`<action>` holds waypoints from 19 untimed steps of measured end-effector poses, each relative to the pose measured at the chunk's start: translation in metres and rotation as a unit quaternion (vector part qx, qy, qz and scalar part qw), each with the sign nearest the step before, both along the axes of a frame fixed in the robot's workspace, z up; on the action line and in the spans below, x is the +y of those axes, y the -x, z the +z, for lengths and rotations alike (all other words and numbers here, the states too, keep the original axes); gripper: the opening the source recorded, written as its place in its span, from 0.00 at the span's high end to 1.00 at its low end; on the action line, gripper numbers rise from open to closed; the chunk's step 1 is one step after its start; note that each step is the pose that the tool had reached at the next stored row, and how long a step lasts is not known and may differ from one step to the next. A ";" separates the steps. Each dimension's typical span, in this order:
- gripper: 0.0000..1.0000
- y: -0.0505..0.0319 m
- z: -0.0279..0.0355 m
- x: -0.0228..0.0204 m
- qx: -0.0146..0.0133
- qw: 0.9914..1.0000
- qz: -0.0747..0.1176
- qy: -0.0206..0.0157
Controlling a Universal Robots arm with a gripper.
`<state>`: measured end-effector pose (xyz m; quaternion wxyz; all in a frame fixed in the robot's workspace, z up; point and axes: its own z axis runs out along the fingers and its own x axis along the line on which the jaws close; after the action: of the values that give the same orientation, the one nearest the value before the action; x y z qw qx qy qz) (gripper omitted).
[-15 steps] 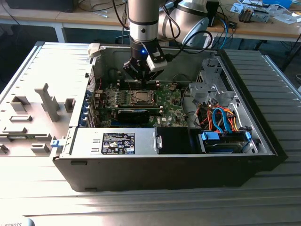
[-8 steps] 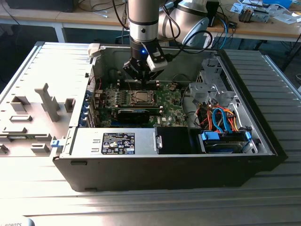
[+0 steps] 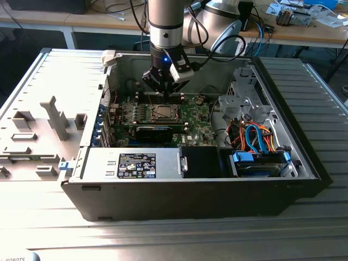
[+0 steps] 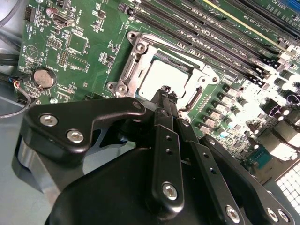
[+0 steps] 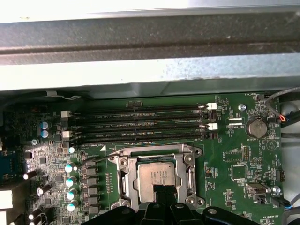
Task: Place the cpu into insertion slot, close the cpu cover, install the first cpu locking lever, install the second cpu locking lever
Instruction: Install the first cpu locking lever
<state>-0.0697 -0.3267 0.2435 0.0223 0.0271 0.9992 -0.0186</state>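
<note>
The cpu (image 5: pixel 158 176) sits in the insertion slot (image 4: pixel 140 56) on the motherboard (image 3: pixel 190 117). The gripper (image 4: pixel 165 93) hovers just above it, fingers clenched together, grasping nothing.

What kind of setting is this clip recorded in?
Probably an electronics or robotics lab bench: an open black desktop computer case lies on a ribbed metal table, the arm's black gripper over its green motherboard, cluttered wooden workbenches behind.

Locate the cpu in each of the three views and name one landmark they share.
Exterior view: the cpu sits mid-motherboard, just below the gripper.
Second wrist view: cpu lies in its socket past the fingertips.
First wrist view: cpu is framed by the cpu cover.
Shared landmark: memory slots beside the socket.
</note>
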 end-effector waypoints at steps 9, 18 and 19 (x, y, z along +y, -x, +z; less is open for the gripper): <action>0.89 0.0000 0.0000 0.0000 0.000 1.000 0.004 0.000; 0.89 0.0000 0.0000 0.0000 0.000 1.000 0.007 0.000; 0.89 0.0000 0.0000 0.0000 0.000 1.000 0.008 0.000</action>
<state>-0.0697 -0.3267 0.2436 0.0224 0.0194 0.9994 -0.0185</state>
